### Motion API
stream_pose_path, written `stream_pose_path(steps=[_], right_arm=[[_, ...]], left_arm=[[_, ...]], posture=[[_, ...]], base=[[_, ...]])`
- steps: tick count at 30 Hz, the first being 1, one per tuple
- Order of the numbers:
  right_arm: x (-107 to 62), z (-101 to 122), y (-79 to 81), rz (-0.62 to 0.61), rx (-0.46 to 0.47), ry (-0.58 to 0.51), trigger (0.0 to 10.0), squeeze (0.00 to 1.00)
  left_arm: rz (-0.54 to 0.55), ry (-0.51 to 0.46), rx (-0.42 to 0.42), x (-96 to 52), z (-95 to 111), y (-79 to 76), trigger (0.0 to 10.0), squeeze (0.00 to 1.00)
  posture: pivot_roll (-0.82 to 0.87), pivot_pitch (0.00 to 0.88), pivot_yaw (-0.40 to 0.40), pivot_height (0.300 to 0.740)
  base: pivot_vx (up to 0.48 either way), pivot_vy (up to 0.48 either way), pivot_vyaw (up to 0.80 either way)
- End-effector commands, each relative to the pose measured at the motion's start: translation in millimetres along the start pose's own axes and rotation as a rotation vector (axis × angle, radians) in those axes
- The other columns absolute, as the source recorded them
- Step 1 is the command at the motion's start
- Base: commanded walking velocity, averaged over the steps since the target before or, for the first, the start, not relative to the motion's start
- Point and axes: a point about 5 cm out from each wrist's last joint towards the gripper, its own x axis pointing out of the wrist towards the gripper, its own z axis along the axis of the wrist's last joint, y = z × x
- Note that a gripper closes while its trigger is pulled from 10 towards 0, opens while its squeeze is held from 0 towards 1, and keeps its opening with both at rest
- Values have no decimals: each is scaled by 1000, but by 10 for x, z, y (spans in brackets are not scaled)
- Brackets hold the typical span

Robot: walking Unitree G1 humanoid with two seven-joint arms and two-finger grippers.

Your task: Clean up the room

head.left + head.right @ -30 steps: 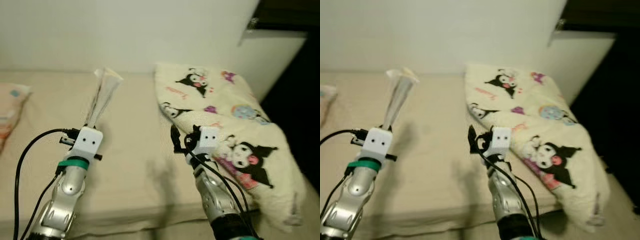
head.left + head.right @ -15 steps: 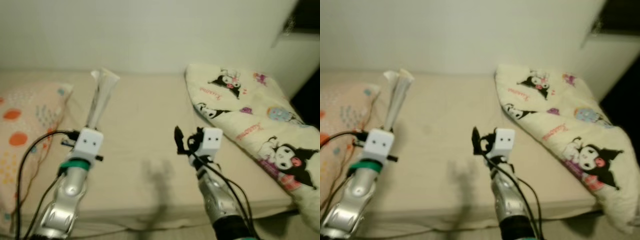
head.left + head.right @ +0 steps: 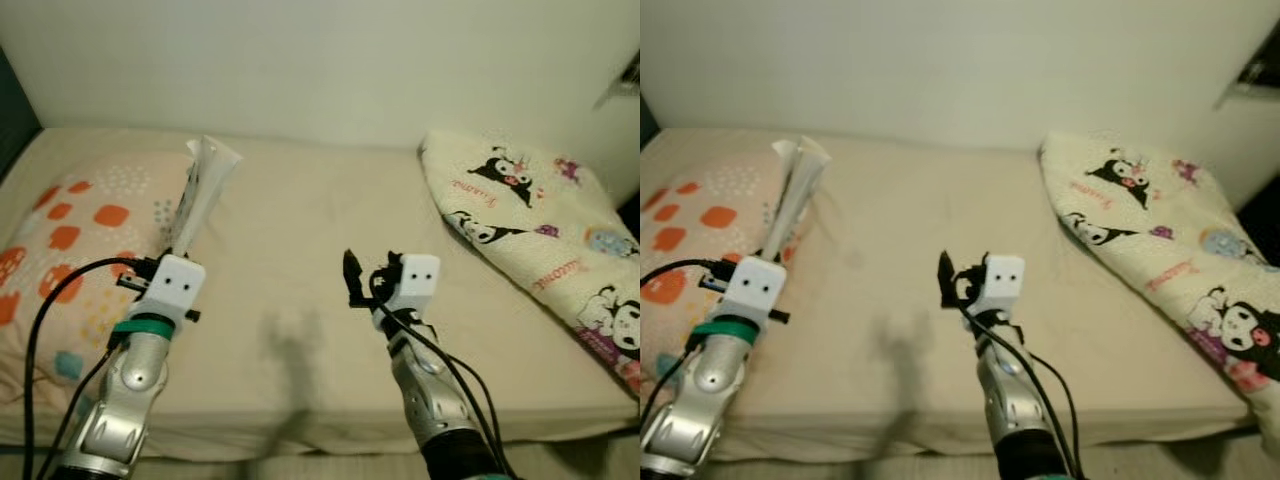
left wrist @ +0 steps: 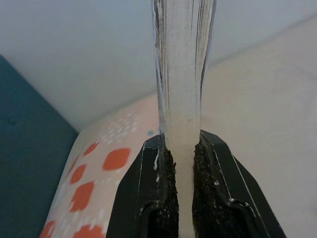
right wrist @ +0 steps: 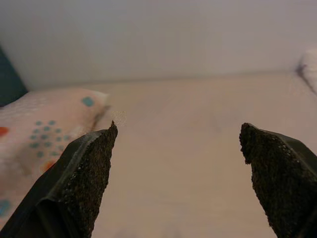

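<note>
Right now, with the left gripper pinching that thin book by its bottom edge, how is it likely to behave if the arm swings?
Held upright by the left gripper, the book probably stays fairly stiff. Its top pages fan apart, so they may flap. It looks light, though the narrow pinch could let it tilt.

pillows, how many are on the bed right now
1: the spotted pillow lies at the bed's left end. At the right end is a cartoon-print blanket, not a pillow; it might hide another.
</note>
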Motion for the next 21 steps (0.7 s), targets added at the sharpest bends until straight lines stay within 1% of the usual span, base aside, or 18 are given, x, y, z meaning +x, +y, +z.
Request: stream_pose_path(steps=[1, 5, 14, 18, 21], right_arm=[[-24, -26, -38, -15, -5, 9, 10000, 0], [-26, -26, -41, -17, -4, 9, 10000, 0], [-24, -28, -47, -19, -3, 10, 10000, 0], [-17, -22, -47, -18, -2, 9, 10000, 0], [-18, -23, -47, -17, -2, 10, 10000, 0]], left_arm=[[-4, -23, 8, -2, 34, -19, 10000, 0], [-6, -18, 10, 0, 24, -23, 10000, 0], [-7, -9, 16, 4, 15, -27, 10000, 0], [-4, -5, 12, 5, 10, -27, 10000, 0], [2, 4, 5, 1, 0, -27, 10000, 0]], posture=[[146, 14, -9, 740], [146, 16, -9, 740], [149, 16, -10, 740], [150, 17, -11, 740], [153, 21, -15, 740]], base=[[0, -465, 0], [0, -457, 0], [0, -344, 0], [248, -385, 0], [0, 0, 0]])
